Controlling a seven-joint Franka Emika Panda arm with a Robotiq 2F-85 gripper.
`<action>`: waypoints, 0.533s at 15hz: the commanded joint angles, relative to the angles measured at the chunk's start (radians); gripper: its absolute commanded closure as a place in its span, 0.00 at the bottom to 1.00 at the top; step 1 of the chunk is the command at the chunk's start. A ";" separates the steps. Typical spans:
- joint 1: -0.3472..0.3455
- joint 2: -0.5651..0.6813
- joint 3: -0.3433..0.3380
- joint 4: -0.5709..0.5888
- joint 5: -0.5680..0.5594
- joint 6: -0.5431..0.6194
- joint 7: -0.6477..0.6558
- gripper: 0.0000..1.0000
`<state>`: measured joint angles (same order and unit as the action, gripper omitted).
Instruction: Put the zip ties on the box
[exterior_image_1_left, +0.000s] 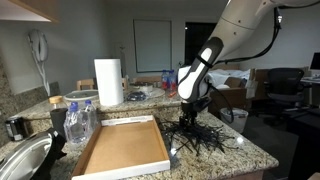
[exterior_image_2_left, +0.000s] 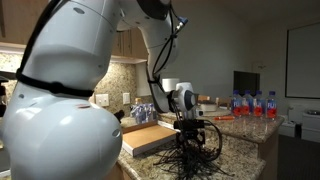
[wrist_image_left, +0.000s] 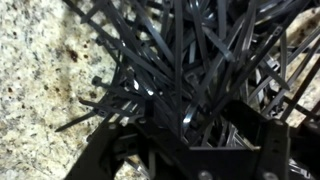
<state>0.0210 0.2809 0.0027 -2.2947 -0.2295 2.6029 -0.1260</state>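
The zip ties (exterior_image_1_left: 203, 138) are a spiky black tangle on the granite counter, just beside the right side of the box (exterior_image_1_left: 120, 150), a wide shallow brown cardboard tray. In both exterior views my gripper (exterior_image_1_left: 190, 116) reaches straight down into the tangle (exterior_image_2_left: 197, 160), with the box (exterior_image_2_left: 148, 140) beside it. In the wrist view the zip ties (wrist_image_left: 180, 45) fan out from between my fingers (wrist_image_left: 185, 115), which are only starting to close around them. The pile still rests on the counter.
A paper towel roll (exterior_image_1_left: 108, 82) stands behind the box. Clear water bottles (exterior_image_1_left: 78, 122) and a round metal lid (exterior_image_1_left: 20, 160) are beside the box's far side. More bottles (exterior_image_2_left: 255, 103) stand at the counter's back. The counter edge is close to the pile.
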 joint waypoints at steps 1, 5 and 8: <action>0.001 0.009 -0.002 -0.023 0.005 0.029 0.009 0.53; 0.000 0.007 -0.006 -0.023 0.007 0.020 0.016 0.79; 0.005 0.010 -0.011 -0.020 0.000 0.014 0.029 0.93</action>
<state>0.0204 0.2813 -0.0020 -2.2946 -0.2295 2.6028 -0.1260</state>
